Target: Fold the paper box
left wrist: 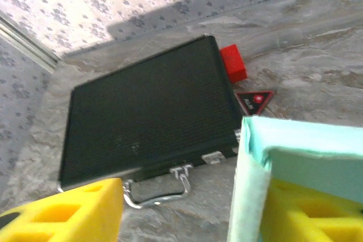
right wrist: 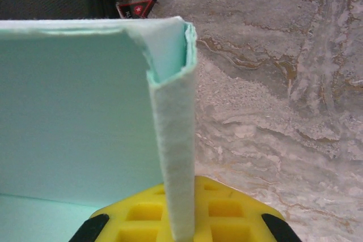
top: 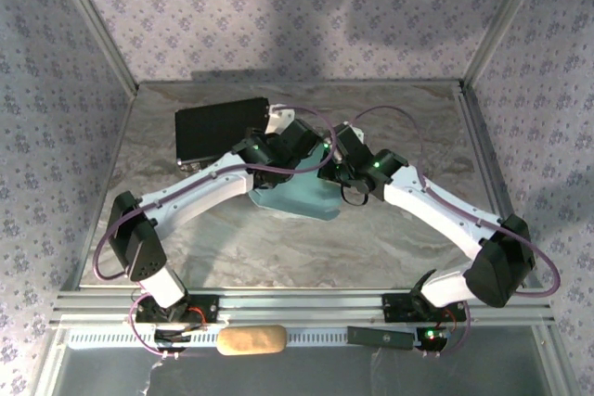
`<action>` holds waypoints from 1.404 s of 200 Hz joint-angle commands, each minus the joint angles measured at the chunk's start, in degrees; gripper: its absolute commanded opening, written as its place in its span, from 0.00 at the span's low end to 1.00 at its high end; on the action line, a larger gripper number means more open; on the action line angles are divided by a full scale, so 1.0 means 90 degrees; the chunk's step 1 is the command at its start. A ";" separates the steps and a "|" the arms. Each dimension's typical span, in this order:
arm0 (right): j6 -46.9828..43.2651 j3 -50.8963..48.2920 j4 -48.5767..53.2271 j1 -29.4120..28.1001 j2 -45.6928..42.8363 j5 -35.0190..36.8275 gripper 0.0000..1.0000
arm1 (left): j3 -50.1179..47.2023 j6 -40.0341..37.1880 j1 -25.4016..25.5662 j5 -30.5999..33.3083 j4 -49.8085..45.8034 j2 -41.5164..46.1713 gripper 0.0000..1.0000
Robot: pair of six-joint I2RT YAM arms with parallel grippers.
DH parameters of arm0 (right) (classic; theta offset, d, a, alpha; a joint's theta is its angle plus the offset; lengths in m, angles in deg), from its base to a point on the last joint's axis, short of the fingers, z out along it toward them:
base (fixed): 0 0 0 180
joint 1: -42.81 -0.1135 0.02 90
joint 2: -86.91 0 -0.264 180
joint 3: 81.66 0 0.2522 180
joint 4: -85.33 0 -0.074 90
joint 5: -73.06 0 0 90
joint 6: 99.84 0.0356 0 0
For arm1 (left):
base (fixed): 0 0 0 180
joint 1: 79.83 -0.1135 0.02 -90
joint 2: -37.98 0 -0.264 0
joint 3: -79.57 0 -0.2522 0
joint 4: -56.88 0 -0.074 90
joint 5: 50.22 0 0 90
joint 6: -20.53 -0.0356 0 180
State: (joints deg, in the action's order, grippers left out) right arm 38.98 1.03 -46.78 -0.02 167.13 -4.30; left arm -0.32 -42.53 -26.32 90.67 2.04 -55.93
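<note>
The paper box (top: 299,197) is pale light-blue card held up above mid-table, partly under both wrists, with walls folded up. In the left wrist view one upright wall of the paper box (left wrist: 249,185) stands between my yellow fingers (left wrist: 68,211), close against the right one. My left gripper (left wrist: 193,196) is open, with a wide gap on the left side of that wall. In the right wrist view my right gripper (right wrist: 184,219) is shut on the folded corner edge of the paper box (right wrist: 74,111), which rises straight up from its yellow pads (right wrist: 227,211). Seen from above, left gripper (top: 267,136) and right gripper (top: 332,172) nearly meet.
A black case (top: 218,129) with a metal handle (left wrist: 159,191) lies just behind the box at the back left. A small black-and-red triangular tag (left wrist: 253,101) lies by it. A tan block (top: 251,340) rests on the near rail. Patterned walls enclose the table.
</note>
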 commanded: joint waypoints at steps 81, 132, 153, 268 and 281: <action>0.0334 -0.0012 0.0085 0.0051 0.0085 0.0184 0.00 | -0.0064 0.0663 -0.0146 -0.2125 -0.0550 0.1466 0.62; 0.0983 -0.0383 0.0172 0.0195 -0.0054 0.0392 0.00 | -0.0688 0.2674 0.0222 -0.1443 -0.1556 0.2755 0.43; 0.1600 -0.0727 0.0065 0.0214 -0.0208 0.0568 0.00 | -0.1327 0.3180 0.0520 -0.1670 -0.1267 0.3371 0.43; 0.3636 -0.1649 -0.0342 0.0018 -0.0310 0.1055 0.00 | -0.1782 0.4280 0.1586 -0.2228 -0.0240 0.2416 0.52; 0.3661 -0.1678 -0.0354 0.0022 -0.0312 0.1050 0.00 | -0.1864 0.4250 0.1592 -0.2284 0.0014 0.2338 0.52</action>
State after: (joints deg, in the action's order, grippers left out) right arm 68.88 -13.36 -49.70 0.33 165.54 3.05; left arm -16.52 -5.92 -12.26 71.09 -1.78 -34.07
